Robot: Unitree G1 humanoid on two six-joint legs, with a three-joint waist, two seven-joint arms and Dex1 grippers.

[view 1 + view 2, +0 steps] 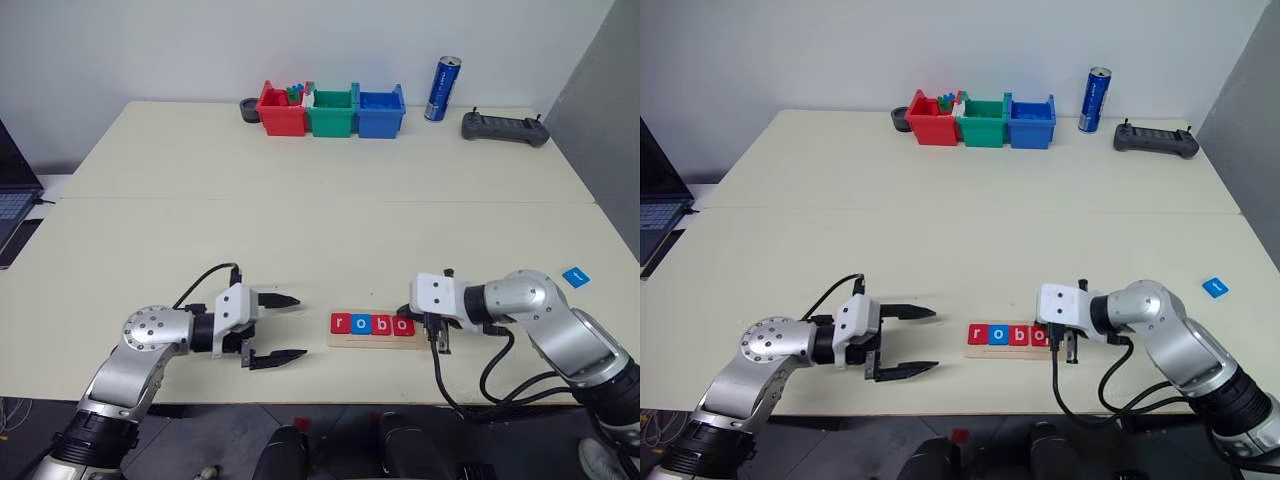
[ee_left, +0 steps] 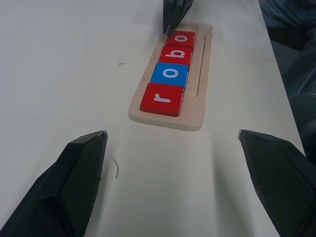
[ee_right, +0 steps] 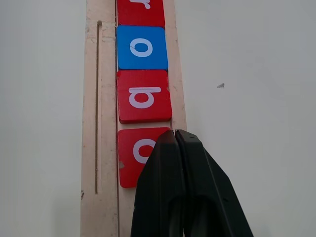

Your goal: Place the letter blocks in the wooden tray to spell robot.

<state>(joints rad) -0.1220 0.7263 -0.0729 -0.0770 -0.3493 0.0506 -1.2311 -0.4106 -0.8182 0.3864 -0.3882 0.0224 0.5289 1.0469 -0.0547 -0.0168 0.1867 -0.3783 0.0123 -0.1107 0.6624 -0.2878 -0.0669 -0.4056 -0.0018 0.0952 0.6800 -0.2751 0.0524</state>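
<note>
Mostly bare cream table (image 1: 300, 220), white wall (image 1: 200, 40) behind; left hand (image 1: 275, 328) apart, right hand (image 3: 175, 143) together.

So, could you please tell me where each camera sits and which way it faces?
Left and right eye views: on the head, looking down over the table at both arms.
Left wrist view: along the open left gripper toward the wooden tray holding r, o, b, o.
Right wrist view: along the shut right gripper, over the last o block.
Shared: every view shows the tray.
</note>
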